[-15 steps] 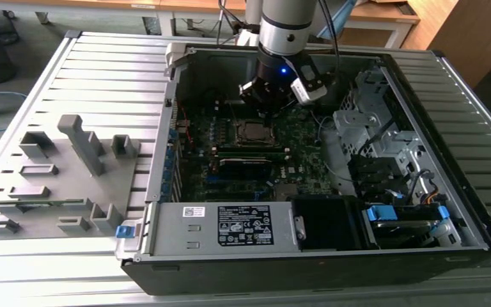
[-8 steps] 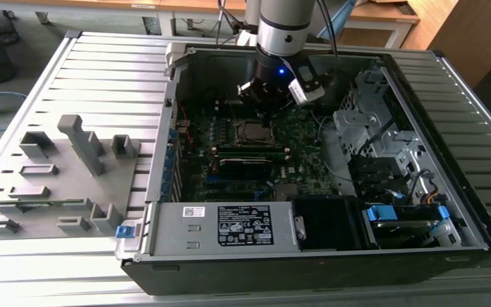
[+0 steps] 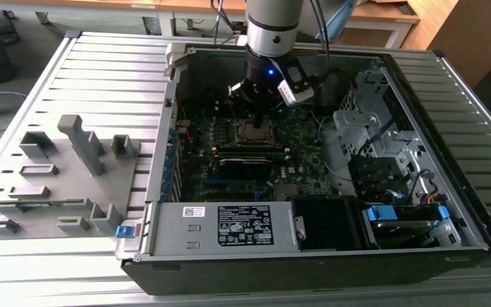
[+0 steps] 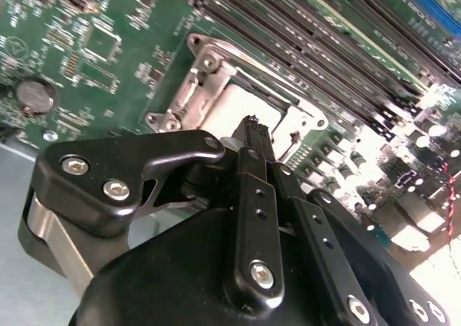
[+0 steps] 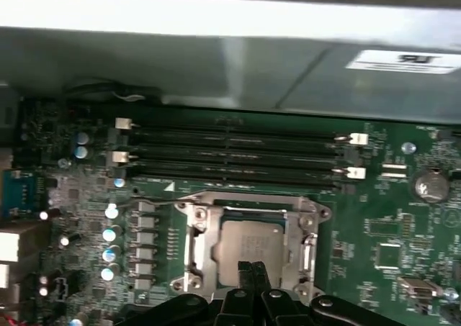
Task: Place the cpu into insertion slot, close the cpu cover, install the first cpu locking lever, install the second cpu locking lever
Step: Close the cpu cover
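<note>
Inside the open computer case, the insertion slot (image 3: 253,132) sits on the green motherboard (image 3: 301,144). The cpu (image 5: 248,241) lies flat in it, its dull silver top showing in both wrist views (image 4: 238,103). The cpu cover (image 5: 245,202) lies down around the chip as a metal frame (image 4: 209,56). My gripper (image 3: 258,114) hangs just above the socket. Its black fingers (image 4: 252,196) are pressed together with nothing between them, and their tip (image 5: 252,268) stands over the near edge of the chip. I cannot tell how the locking levers stand.
Long black memory slots (image 5: 230,153) run beside the socket. A power supply (image 3: 228,224) closes the case's near side, and drive bays (image 3: 373,128) stand on the exterior view's right. A grey fixture plate with blocks (image 3: 58,173) lies outside the case on the exterior view's left.
</note>
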Motion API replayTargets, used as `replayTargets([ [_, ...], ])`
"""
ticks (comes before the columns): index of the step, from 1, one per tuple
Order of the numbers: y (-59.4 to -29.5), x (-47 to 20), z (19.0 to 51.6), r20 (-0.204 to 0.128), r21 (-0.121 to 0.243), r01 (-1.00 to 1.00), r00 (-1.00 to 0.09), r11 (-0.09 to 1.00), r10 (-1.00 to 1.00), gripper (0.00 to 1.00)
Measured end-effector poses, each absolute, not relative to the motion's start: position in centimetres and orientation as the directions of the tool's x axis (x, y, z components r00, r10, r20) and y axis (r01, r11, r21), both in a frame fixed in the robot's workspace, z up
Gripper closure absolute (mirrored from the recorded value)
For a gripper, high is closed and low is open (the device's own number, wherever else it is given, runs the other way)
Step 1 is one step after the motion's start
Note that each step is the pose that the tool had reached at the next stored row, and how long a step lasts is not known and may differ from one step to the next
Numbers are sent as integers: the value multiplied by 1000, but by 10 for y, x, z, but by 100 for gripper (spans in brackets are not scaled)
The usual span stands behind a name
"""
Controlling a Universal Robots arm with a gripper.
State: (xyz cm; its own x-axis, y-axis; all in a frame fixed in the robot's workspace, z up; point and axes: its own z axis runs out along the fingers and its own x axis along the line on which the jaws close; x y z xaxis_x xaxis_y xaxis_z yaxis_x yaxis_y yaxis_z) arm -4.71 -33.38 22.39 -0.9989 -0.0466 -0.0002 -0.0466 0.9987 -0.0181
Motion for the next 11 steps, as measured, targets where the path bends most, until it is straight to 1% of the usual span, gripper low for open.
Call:
replayTargets([
  [11,-334,-67,221,0,-18,-47,-999,999,-47,89],
])
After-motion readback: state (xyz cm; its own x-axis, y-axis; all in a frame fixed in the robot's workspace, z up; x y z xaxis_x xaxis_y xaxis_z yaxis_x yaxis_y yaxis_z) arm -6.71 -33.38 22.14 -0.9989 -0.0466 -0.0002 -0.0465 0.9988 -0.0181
